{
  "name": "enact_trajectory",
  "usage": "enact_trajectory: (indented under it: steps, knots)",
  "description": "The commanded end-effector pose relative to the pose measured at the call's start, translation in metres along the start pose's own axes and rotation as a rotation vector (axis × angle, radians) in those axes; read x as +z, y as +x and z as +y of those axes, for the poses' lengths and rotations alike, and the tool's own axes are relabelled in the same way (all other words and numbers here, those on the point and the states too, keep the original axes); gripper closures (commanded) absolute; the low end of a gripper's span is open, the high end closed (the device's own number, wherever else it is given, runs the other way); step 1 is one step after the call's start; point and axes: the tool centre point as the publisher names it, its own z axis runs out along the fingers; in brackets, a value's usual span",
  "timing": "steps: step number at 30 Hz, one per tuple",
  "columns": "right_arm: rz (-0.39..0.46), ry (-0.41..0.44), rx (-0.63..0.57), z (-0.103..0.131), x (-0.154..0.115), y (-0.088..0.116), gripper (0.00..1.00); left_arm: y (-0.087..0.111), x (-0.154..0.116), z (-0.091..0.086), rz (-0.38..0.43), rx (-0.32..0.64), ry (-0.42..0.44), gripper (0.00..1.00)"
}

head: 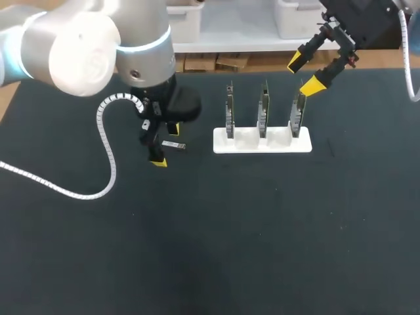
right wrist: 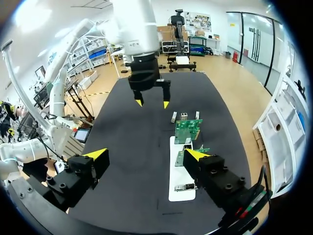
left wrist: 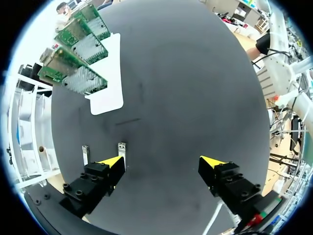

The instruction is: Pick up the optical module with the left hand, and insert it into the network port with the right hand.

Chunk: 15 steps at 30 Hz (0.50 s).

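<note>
Left gripper point(left wrist: 164, 164), jaws apart, module point(left wrist: 121, 150) off-centre by one finger point(left wrist: 112, 165): we judge closing here may knock it aside rather than clamp it.

A black mat point(head: 262, 230) covers the counter point(head: 380, 59), and the tan floor shows as a narrow strip along the far edge and at the left corner. The mat is plain and dull, evenly lit from above, with only soft, faint shadows on it.
</note>
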Motion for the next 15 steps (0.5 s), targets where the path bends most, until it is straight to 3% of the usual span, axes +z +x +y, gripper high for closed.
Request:
enact_trajectory:
  steps: [1,4,15]
  knots:
    - [0.000,-0.002,0.000,-0.001,0.000,0.000,0.00,-0.003,0.006,0.019,0.013,0.000,0.022,0.00]
    - [0.000,-0.002,0.000,-0.001,0.000,0.000,0.00,-0.002,0.011,0.023,-0.014,-0.027,0.023,0.00]
    - [0.000,-0.002,0.000,-0.001,0.000,0.000,0.00,0.003,0.017,0.021,0.031,-0.079,0.000,0.00]
